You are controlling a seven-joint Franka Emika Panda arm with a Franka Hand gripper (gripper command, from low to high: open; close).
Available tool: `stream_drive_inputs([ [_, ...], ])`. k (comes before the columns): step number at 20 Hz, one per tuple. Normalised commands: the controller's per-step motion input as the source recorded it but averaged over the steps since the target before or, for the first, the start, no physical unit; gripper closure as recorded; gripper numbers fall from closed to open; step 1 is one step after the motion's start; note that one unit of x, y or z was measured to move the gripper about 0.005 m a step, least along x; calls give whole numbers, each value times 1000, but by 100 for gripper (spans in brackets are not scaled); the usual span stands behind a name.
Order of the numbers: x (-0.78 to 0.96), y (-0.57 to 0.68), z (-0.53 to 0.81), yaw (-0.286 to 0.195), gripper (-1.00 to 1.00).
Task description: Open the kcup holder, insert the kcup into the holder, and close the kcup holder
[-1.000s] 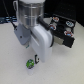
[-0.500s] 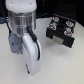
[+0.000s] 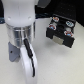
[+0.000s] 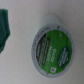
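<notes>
The opening step is looking done: I am hovering over the cup (image 4: pixel 51 45), holder (image 3: pixel 60 30) open, pincer state unclear.

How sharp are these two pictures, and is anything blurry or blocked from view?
Exterior view: coarse and soft; the arm fills the near side and hides the kcup, but the kcup holder shows clearly enough, its drawer open. Wrist view: the kcup is large but blurred, only the larger print on its green lid readable; a teal piece shows at the left edge, but whether it is part of the jaws can't be made out.
</notes>
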Motion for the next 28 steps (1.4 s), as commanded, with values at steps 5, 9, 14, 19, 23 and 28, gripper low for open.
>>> stream_drive_inputs([
  [5, 116, 223, 26, -31, -100],
  [9, 41, 489, 29, -84, -100],
  [14, -17, 341, -8, -72, -100],
  [19, -294, 43, -42, -48, -100],
  [23, -274, -2, 1, -41, -100],
  [28, -16, -50, -25, -66, -100],
])
